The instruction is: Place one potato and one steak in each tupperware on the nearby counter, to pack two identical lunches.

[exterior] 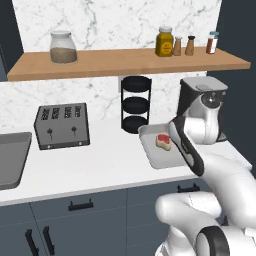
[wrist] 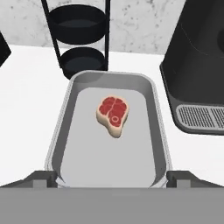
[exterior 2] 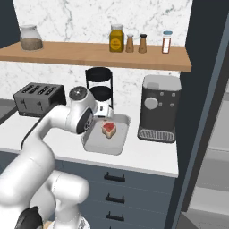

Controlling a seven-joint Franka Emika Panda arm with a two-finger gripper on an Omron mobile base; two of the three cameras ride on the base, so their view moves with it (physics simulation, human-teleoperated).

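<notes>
Left base view: no label on the shelf jars (exterior: 164, 42) can be read; a red steak (exterior: 163, 141) with a pale rim lies in a grey tray (exterior: 150, 150) on the white bench (exterior: 95, 167).

Right base view: the steak (exterior 2: 108, 129) lies mid-tray, beside the coffee machine (exterior 2: 159, 108).

Hand view: the end effector (wrist: 112, 178) hangs over the tray's (wrist: 157, 131) near rim, tips spread wide, holding nothing.

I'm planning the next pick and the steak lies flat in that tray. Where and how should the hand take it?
Probably from straight above. The steak lies flat, alone near the middle of the grey tray, apart from its raised walls. Close the hand across the steak's narrower width, fingers on its pale fatty edges; the walls would block a low sideways approach.
</notes>
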